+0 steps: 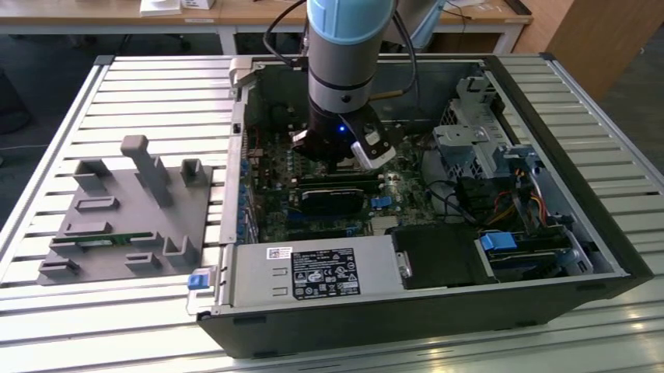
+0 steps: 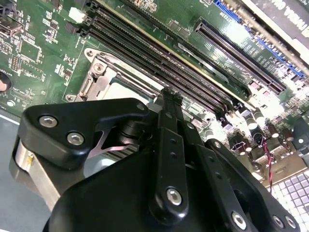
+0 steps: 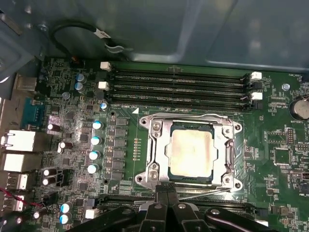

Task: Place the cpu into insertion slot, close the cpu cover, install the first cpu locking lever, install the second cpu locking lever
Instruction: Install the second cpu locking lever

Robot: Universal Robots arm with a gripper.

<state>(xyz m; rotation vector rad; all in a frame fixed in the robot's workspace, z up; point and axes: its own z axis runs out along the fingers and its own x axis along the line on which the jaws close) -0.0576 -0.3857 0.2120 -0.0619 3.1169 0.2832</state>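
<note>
One gripper point(image 3: 166, 189), fingers pressed together and empty, hovered at the rim of the cpu cover point(image 3: 159, 145), lowered over the seated cpu point(image 3: 190, 152); any misalignment risked scraping the frame.

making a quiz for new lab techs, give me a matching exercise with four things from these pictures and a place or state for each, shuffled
Things:
1. cpu
2. cpu cover
3. gripper
4. grey fixture tray

Places or states:
A. outside the computer case, on the slatted table
B. closed down as a frame around the chip
C. seated in the insertion slot, tan face showing
D. at the socket's edge, fingertips together

Pairs: 1-C, 2-B, 3-D, 4-A
</note>
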